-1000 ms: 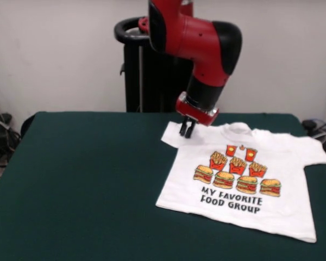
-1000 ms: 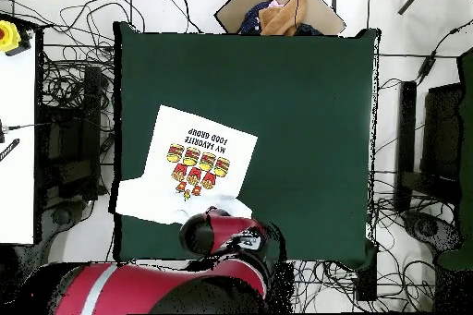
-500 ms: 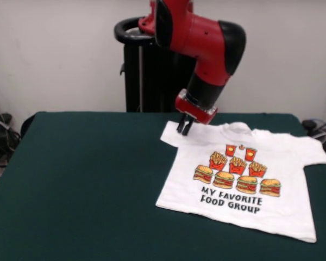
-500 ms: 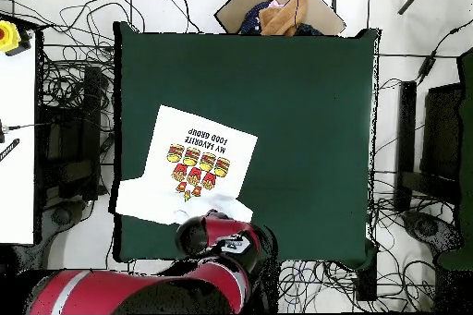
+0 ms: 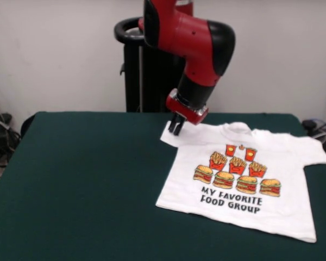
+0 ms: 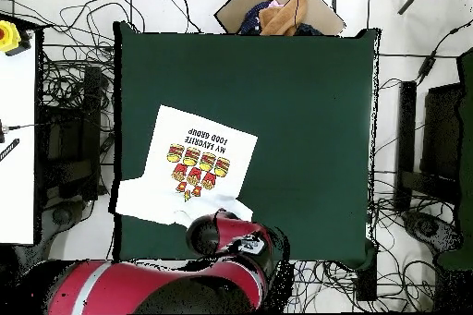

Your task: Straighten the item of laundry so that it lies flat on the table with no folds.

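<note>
- On the left of the front view, the dark green table (image 5: 81, 179) is bare felt from its near edge to its far edge.
- Near the middle, the red and black arm (image 5: 193, 41) comes down from above, and its gripper (image 5: 176, 126) hangs at the tip of the shirt's sleeve; the two dark fingers sit close together, and I cannot tell whether they pinch the cloth.
- Right of that, the T-shirt (image 5: 244, 185) lies print-up on the table's right half, its burgers, fries and black lettering facing the camera.
- Its body looks smooth, with the hem toward the near edge and the collar toward the far one.
- At the far right, the other sleeve reaches the table's edge.
- From overhead, the arm covers the gripper and the sleeve beneath it.
</note>
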{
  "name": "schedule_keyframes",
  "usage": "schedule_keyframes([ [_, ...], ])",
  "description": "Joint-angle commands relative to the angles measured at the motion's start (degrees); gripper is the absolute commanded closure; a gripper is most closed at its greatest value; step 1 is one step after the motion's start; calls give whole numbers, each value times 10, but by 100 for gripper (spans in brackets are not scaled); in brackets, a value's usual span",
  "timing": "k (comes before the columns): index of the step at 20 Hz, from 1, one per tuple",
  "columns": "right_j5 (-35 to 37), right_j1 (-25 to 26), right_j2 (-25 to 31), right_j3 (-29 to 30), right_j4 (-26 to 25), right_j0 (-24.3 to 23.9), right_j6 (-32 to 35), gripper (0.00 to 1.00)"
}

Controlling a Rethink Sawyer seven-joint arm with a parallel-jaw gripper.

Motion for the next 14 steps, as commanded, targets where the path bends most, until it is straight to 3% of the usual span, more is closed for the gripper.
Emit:
schedule_keyframes([
  [1, -24, 11, 49, -37, 24, -9, 84, 100],
  [9, -8, 34, 27, -60, 35, 16, 83, 100],
  [14, -24, 73, 12, -87, 50, 34, 93, 100],
])
